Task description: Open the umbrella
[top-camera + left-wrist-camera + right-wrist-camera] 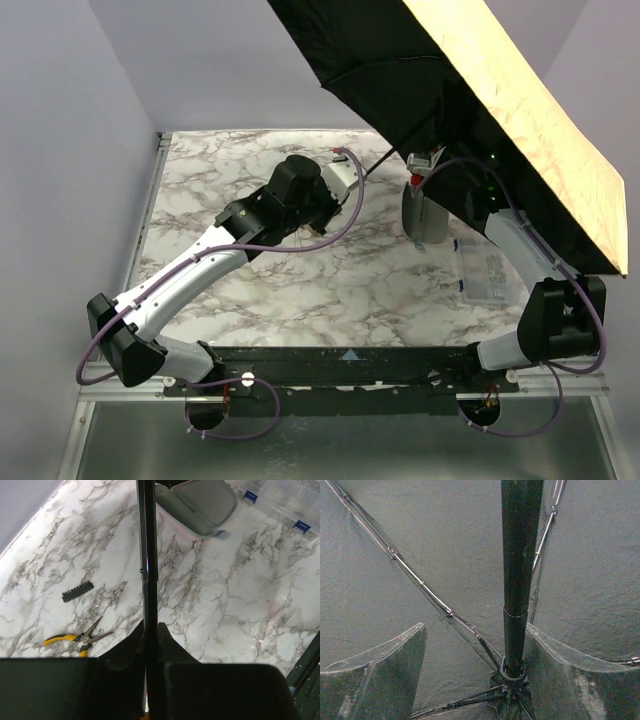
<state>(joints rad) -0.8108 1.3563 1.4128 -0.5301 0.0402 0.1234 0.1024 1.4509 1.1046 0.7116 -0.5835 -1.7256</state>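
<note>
The umbrella stands open: its peach-beige canopy (pixel 540 120) with black lining (pixel 400 70) tilts over the table's far right. Its slim black shaft (pixel 378 163) runs down to my left gripper (pixel 352 183), which is shut on it. In the left wrist view the shaft (pixel 147 540) stands clamped between the fingers of the left gripper (pixel 150 627). The handle knob is hidden. My right gripper (pixel 475 630) is open under the canopy, its fingers on either side of the shaft (pixel 520 555) near the rib hub (pixel 512 672), not gripping it. It shows dark against the black lining in the top view.
A grey container (pixel 425 215) stands on the marble table (pixel 300 280) beneath the canopy, with a clear plastic box (pixel 480 270) to its right. Yellow-handled pliers (pixel 75 637) and a small black toothed piece (pixel 77 591) lie on the table left of the shaft. Walls close in left and back.
</note>
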